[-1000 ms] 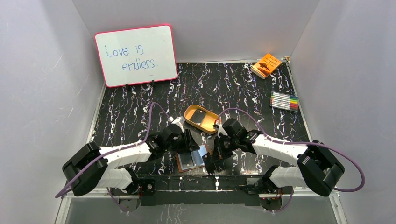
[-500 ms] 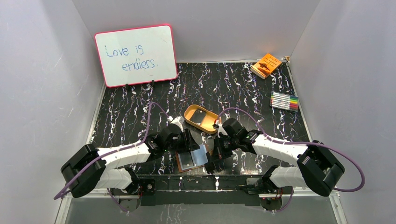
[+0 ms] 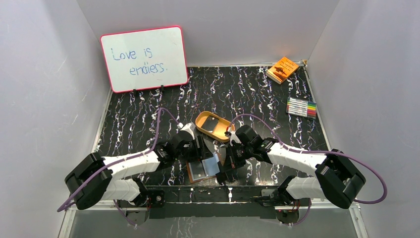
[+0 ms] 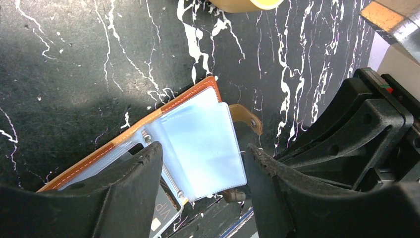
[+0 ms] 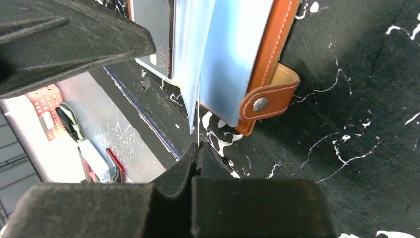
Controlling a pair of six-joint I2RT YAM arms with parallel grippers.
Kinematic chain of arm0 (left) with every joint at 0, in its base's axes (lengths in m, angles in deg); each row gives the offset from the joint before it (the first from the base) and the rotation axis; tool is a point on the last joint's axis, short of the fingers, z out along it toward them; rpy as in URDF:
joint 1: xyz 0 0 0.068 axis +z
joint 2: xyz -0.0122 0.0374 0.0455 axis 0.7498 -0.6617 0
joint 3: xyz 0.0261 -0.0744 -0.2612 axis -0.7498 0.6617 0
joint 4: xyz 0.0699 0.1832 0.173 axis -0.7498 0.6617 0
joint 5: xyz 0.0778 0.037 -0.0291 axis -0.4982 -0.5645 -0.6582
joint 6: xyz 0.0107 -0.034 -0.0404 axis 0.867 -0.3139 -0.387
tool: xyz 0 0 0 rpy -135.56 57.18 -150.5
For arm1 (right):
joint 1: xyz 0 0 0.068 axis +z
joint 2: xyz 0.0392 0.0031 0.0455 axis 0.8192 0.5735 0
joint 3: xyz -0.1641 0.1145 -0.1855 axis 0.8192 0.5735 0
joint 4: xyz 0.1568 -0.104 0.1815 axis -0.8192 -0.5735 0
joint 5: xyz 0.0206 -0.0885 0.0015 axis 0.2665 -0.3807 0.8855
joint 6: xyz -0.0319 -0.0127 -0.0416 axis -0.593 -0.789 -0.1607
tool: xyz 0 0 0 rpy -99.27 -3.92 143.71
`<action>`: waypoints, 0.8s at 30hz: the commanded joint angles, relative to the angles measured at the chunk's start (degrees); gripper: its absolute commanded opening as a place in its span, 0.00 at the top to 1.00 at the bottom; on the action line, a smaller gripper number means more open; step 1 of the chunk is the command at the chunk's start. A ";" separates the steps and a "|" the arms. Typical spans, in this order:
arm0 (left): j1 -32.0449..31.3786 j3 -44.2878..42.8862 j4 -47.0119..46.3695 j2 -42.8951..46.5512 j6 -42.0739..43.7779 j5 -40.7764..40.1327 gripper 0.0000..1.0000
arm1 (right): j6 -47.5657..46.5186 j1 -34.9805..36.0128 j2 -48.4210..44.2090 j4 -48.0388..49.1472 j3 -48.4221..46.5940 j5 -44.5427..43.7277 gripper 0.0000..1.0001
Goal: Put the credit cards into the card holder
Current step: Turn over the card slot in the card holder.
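Card holder (image 5: 282,39) open with black card (image 5: 153,34) inside; left gripper (image 4: 202,151) spread, right gripper (image 5: 197,148) pinching thin card at sleeve (image 5: 194,79).

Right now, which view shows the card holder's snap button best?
Right wrist: the snap button sits close and sharp on the card holder strap. Left wrist shows just a tiny dot; top external cannot resolve it.
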 commanded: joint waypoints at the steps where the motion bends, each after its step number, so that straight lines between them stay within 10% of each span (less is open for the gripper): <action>1: 0.30 -2.37 0.67 -0.41 1.19 -0.05 0.39 | -0.90 0.59 -0.43 3.44 -3.27 1.99 1.00; 24: 1.73 -4.01 2.66 -3.50 1.24 -1.89 0.33 | -1.73 1.13 -0.24 4.22 -3.71 2.73 1.00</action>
